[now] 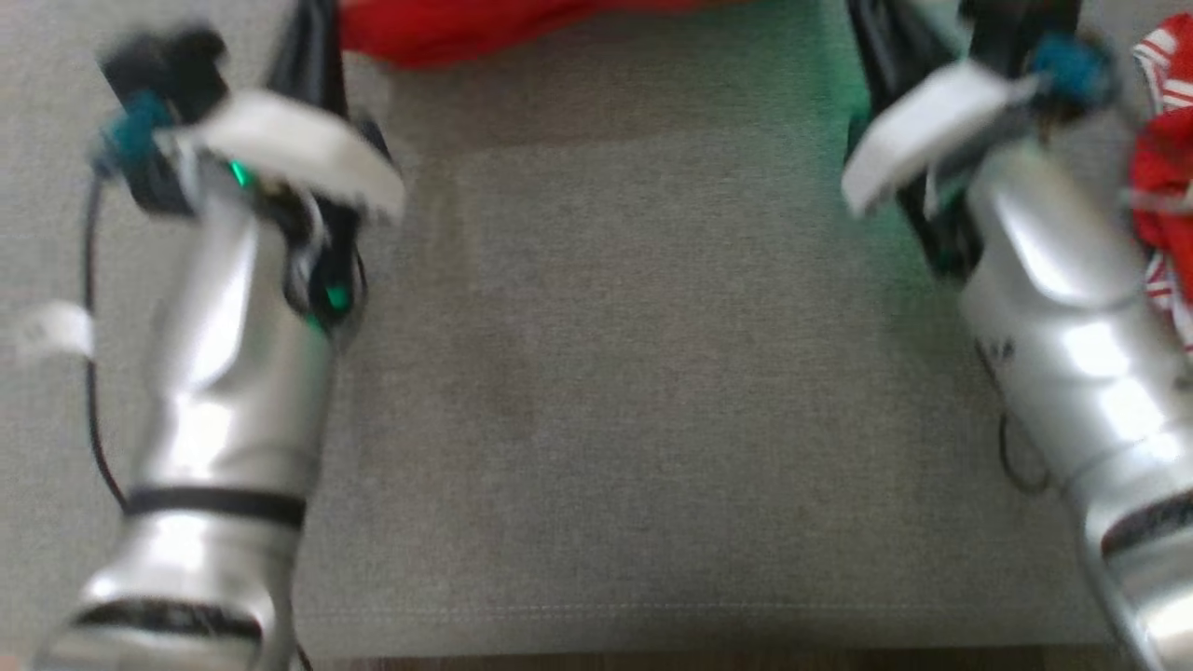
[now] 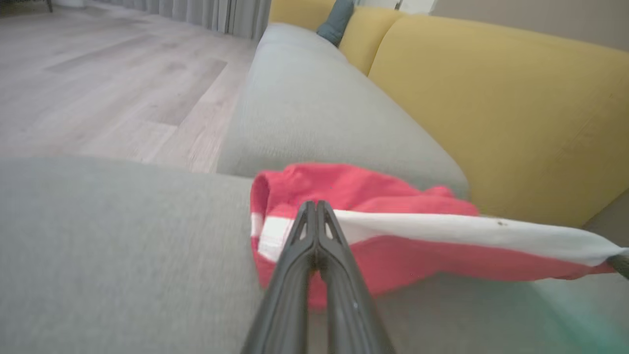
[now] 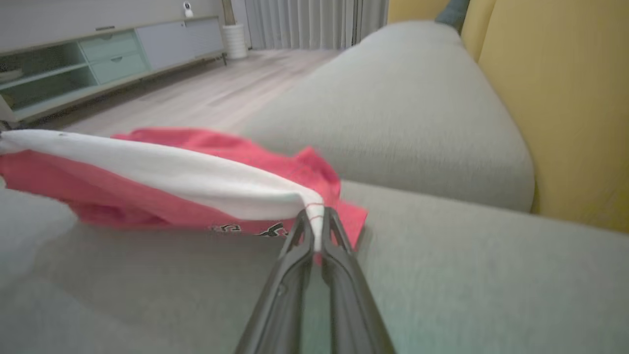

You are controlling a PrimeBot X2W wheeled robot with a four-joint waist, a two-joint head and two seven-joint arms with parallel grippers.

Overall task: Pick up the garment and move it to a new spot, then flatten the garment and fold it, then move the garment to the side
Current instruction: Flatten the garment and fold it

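Left tool [image 2: 314,205] on garment [image 2: 403,263], cushion [image 2: 319,113] beyond

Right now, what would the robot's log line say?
left fingers: shut on garment | right fingers: shut on garment | garment: white band taut between them | surface: sofa seat

The left tool [image 2: 314,209] and right tool [image 3: 314,221]: fingers pressed together, each clamped on the garment [image 2: 417,231]. At frame left the left forearm [image 1: 224,373] rises; right forearm [image 1: 1072,308] at frame right.
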